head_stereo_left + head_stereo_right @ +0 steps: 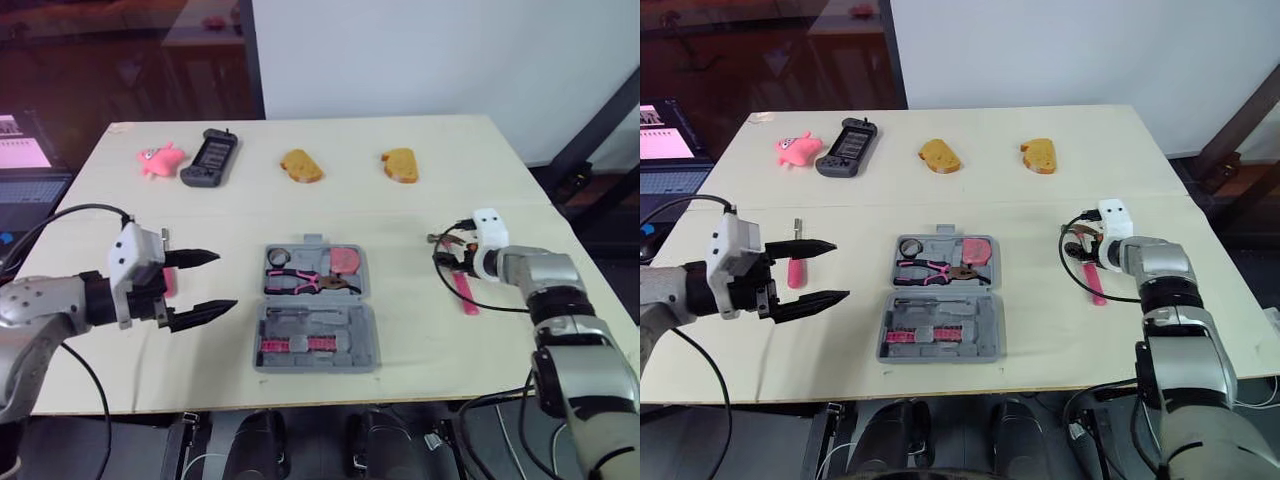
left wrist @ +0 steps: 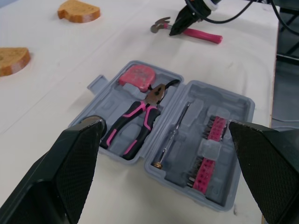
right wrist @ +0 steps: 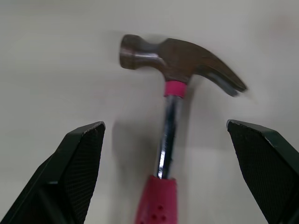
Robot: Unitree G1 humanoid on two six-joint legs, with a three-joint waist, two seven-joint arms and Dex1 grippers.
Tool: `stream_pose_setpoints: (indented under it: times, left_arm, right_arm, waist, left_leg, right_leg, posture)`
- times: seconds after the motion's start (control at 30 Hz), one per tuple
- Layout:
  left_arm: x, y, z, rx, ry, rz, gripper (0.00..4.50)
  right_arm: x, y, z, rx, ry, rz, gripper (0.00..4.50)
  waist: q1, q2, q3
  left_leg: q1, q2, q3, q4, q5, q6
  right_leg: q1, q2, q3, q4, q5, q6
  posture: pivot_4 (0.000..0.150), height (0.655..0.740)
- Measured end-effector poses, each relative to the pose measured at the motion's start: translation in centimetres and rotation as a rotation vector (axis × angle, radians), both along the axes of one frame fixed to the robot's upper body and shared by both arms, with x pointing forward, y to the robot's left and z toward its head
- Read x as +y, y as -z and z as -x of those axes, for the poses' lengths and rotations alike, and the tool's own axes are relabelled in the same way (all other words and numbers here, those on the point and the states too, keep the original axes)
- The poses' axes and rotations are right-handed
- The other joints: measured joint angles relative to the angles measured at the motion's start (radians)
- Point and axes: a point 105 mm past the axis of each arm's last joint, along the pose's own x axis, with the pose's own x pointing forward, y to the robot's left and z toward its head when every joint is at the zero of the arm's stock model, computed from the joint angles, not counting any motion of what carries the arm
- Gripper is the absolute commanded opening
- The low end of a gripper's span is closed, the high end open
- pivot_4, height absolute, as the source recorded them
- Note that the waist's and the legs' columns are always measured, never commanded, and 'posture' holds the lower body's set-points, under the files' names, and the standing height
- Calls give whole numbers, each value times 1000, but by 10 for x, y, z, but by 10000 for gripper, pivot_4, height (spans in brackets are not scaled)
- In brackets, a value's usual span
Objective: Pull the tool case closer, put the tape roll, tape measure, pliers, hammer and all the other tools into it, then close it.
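Our right end effector (image 3: 164,123) hangs with fingers apart over the hammer (image 3: 175,60) near the tabletop (image 1: 400,330) right edge. Our left end effector (image 1: 225,280), also spread, faces the open tool case (image 1: 368,330).

We are seeing silver-grey arms (image 1: 545,275), white wrist blocks (image 1: 135,258), looping black cables (image 1: 70,212), and the left gripper (image 1: 226,280) and right gripper (image 1: 442,250) tapering into black textured fingers (image 2: 79,158).

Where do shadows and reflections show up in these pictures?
Right wrist view: the hammer has a bright glint along its steel shaft and throws a soft shadow beside it on the table. Left eye view: the dark glass pane behind the table shows faint, seemingly reflected shapes.
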Motion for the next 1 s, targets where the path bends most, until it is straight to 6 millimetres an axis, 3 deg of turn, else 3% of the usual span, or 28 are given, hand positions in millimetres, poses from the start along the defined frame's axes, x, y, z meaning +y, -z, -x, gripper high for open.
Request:
stream_pose_setpoints:
  times: [0.07,0.2,0.27,0.47,0.6,0.83,1.0]
  left_arm:
    - [1,3,2,11,-8,-1,45000]
    - [0,4,2,8,-18,1,45000]
    - [1,4,1,4,-21,2,45000]
    - [0,3,1,-6,-14,3,45000]
    - [-3,1,0,-13,7,3,45000]
    - [-8,3,-2,4,44,6,45000]
    - [-12,4,-3,11,66,7,45000]
  right_arm:
    - [-2,1,-1,-4,3,7,31451]
    - [-5,3,-2,-17,11,14,9270]
    - [-6,4,-2,-22,18,13,243]
    - [-4,2,0,-6,10,-6,243]
    - [4,1,12,29,-23,-25,243]
    - [46,3,55,101,-93,-50,243]
    - [67,2,67,107,-66,-55,243]
  waist:
    - [2,0,0]
    - [1,0,0]
    - [0,0,0]
    - [1,0,0]
    - [4,0,0]
    - [4,0,0]
    - [5,0,0]
  left_leg:
    - [0,0,0,0,0,0]
    - [0,0,0,0,0,-1]
    - [0,0,0,0,0,-1]
    - [0,0,0,0,4,-6]
    - [0,0,-1,0,3,-6]
    - [0,0,-1,0,1,-1]
    - [-1,0,-1,0,1,-1]
  right_leg:
    - [0,0,0,0,0,0]
    - [0,0,0,0,0,0]
    - [0,0,0,0,0,0]
    - [0,0,0,0,0,0]
    - [0,0,0,0,0,0]
    - [0,0,0,1,0,0]
    - [-1,0,0,1,0,0]
  posture:
    - [1500,7188]
    - [1500,7188]
    - [1500,7188]
    - [1500,7188]
    - [1500,7188]
    - [1500,7188]
    - [1500,7188]
